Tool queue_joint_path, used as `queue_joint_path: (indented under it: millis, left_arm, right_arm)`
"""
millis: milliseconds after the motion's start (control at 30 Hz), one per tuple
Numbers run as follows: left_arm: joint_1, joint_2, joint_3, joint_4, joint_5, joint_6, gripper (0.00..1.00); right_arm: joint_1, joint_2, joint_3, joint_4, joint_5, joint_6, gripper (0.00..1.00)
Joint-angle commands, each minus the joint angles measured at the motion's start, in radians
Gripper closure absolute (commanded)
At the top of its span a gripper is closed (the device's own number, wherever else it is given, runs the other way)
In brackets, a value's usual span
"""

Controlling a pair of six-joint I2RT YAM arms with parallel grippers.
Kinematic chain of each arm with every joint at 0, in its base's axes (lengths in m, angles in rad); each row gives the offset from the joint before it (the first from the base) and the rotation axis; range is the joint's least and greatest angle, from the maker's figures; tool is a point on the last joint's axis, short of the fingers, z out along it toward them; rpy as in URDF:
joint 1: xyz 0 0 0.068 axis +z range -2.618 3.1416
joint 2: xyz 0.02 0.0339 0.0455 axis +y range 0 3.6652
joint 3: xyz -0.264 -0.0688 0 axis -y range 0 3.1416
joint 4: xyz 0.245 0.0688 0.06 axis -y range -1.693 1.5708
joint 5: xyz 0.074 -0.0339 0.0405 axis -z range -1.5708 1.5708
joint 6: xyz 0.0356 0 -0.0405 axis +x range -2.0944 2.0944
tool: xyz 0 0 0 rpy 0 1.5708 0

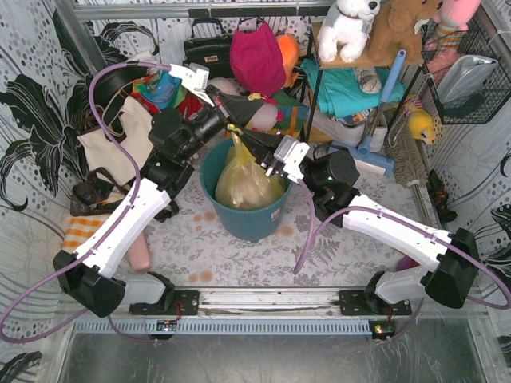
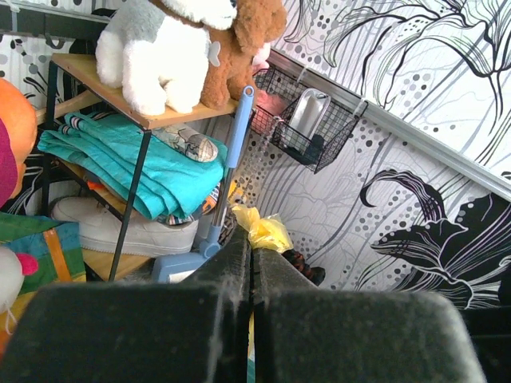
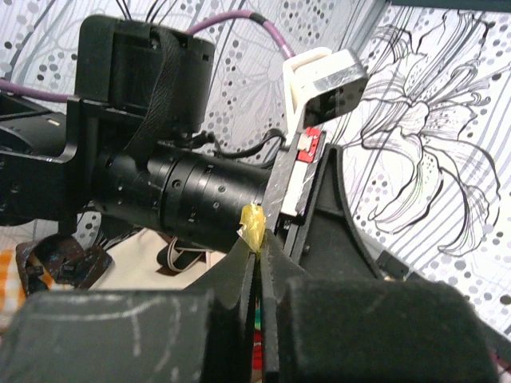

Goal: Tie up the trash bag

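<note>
The translucent yellow-green trash bag sits in the round teal bin, its top gathered into a neck rising up and to the left. My left gripper is shut on the bag's top; a yellow tuft sticks out past its tips in the left wrist view. My right gripper is shut on the bag's neck just below and to the left; a small yellow scrap shows above its tips in the right wrist view. The two grippers almost touch.
A cream tote bag lies at left. A shelf with plush toys, teal cloth and a blue dustpan stands behind right. A wire basket hangs at far right. A pink object lies near the left arm.
</note>
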Motion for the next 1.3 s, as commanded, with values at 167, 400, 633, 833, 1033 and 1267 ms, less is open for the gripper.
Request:
queue_joint_path:
  millis: [167, 400, 633, 833, 1033, 1267]
  left_arm:
    - [-0.014, -0.042, -0.063, 0.024, -0.071, 0.018, 0.9]
    - [-0.013, -0.075, -0.079, 0.017, -0.141, 0.033, 0.48]
    - [-0.012, -0.098, 0.0, -0.05, -0.231, 0.114, 0.22]
    - [-0.012, -0.145, -0.017, -0.084, -0.463, 0.184, 0.15]
    - [-0.011, -0.193, -0.107, -0.098, -0.799, 0.268, 0.11]
    - [0.03, -0.238, -0.265, -0.057, -0.999, 0.272, 0.06]
  right_arm:
    - [-0.025, -0.022, -0.113, 0.12, -0.002, 0.092, 1.0]
    - [-0.025, -0.076, -0.135, 0.048, -0.009, 0.156, 0.56]
    - [-0.025, -0.177, -0.094, -0.098, 0.051, 0.1, 0.21]
    - [-0.027, -0.249, -0.053, -0.284, 0.209, -0.062, 0.14]
    - [-0.109, -0.283, -0.065, -0.399, 0.328, -0.122, 0.1]
    - [-0.363, -0.296, -0.16, -0.469, 0.361, -0.004, 0.06]
